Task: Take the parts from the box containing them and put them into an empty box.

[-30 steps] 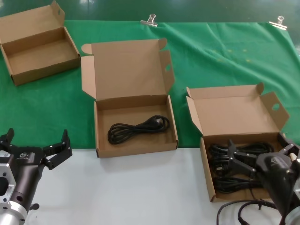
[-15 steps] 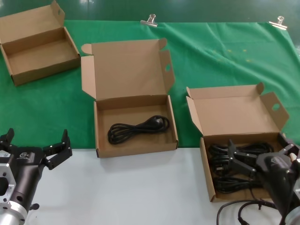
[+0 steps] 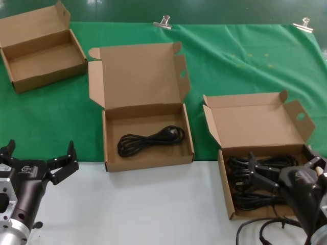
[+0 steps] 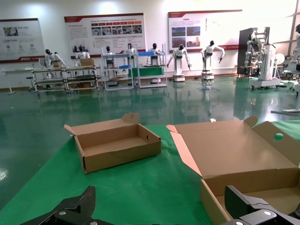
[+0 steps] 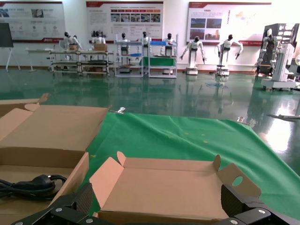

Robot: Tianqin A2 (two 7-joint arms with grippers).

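The box containing the parts (image 3: pixel 255 122), with a low wide lid, stands at the right and holds several black cables (image 3: pixel 245 176). My right gripper (image 3: pixel 283 164) hovers open over these cables and holds nothing; its wrist view shows that box's lid (image 5: pixel 164 187) between the open fingers. The middle box (image 3: pixel 145 153), with a tall squarish lid, holds one coiled black cable (image 3: pixel 148 140), which also shows in the right wrist view (image 5: pixel 33 185). My left gripper (image 3: pixel 38 155) is open and empty at the lower left over the white table, beside the middle box (image 4: pixel 243 154).
A third, smaller open box (image 3: pixel 43 53) stands empty at the far left on the green cloth (image 3: pixel 245 61); it also shows in the left wrist view (image 4: pixel 117 145). Two metal clips (image 3: pixel 163 21) hold the cloth's far edge. White tabletop (image 3: pixel 153 209) runs along the front.
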